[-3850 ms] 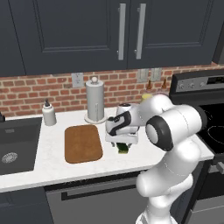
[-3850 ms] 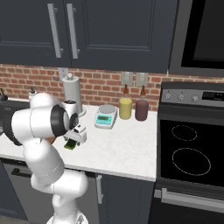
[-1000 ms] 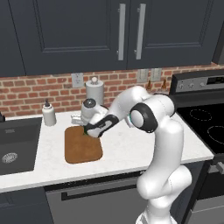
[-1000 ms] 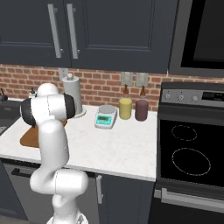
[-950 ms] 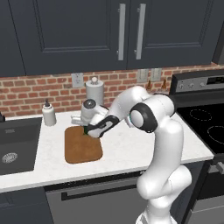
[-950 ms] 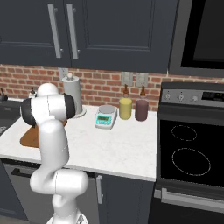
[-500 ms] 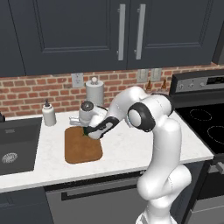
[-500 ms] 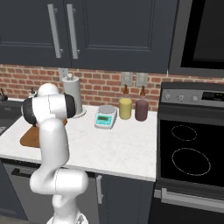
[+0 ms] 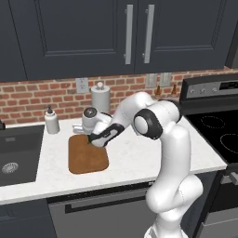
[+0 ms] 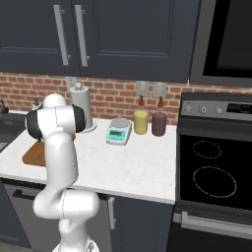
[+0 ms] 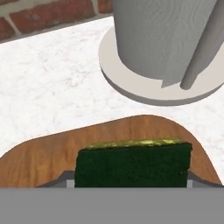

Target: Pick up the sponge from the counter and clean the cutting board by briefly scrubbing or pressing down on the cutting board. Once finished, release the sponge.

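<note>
The dark green sponge point(image 11: 133, 164), its yellow layer showing along the far edge, rests on the brown wooden cutting board point(image 11: 48, 153) near its far edge. My gripper point(image 11: 131, 180) is shut on the sponge, and only slivers of its fingers show at either side. From the left base view, the gripper point(image 9: 91, 139) sits low over the far edge of the cutting board point(image 9: 87, 157), which lies on the white counter point(image 9: 135, 155). In the right base view my own arm hides the gripper, leaving just an edge of the cutting board point(image 10: 32, 154) visible.
A paper towel holder point(image 9: 100, 99) stands just behind the board, its round base point(image 11: 131, 83) close ahead of the sponge. A soap bottle point(image 9: 51, 122) and the dark sink point(image 9: 14, 158) lie to the left. A scale point(image 10: 118, 132), two jars and the stove point(image 10: 211, 167) are to the right.
About four seconds ago the gripper was on the counter right of the board. It has carried the sponge left onto the board's far edge. Over the last second it only edged slightly.
</note>
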### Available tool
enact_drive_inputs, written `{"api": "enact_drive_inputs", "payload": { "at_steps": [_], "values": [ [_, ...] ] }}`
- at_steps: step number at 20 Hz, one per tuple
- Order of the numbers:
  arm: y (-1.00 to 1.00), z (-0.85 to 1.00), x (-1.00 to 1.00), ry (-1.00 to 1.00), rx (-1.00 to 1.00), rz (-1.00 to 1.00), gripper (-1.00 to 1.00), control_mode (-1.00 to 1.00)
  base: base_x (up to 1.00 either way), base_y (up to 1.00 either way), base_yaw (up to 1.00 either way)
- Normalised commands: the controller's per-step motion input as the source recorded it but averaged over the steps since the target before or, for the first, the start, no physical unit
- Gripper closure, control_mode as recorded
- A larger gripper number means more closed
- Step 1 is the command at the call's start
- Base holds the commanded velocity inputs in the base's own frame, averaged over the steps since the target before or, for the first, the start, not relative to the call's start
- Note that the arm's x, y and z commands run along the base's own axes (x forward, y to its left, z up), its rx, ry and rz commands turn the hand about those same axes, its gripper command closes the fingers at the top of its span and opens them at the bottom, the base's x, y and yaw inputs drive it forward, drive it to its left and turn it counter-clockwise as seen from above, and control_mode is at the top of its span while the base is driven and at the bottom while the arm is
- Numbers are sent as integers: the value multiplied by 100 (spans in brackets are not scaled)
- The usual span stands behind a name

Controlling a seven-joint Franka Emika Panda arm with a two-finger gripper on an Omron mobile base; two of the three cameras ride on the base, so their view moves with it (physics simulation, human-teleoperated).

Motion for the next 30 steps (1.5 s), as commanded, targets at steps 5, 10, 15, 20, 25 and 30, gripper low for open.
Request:
{"api": "enact_drive_inputs", "payload": {
  "at_steps": [5, 10, 15, 20, 25, 30],
  "values": [
    [29, -12, -6, 0, 0, 0, 100, -100, 0, 0, 0],
    [43, 0, -1, 0, 0, 0, 100, -100, 0, 0, 0],
    [50, -42, -6, 0, 0, 1, 100, -100, 0, 0, 0],
    [42, -56, -31, 1, 0, 2, 100, -100, 0, 0, 0],
    [21, -47, -84, 0, 0, 2, 100, -100, 0, 0, 0],
    [1, -42, -100, 0, 0, 0, 100, -100, 0, 0, 0]
  ]
}}
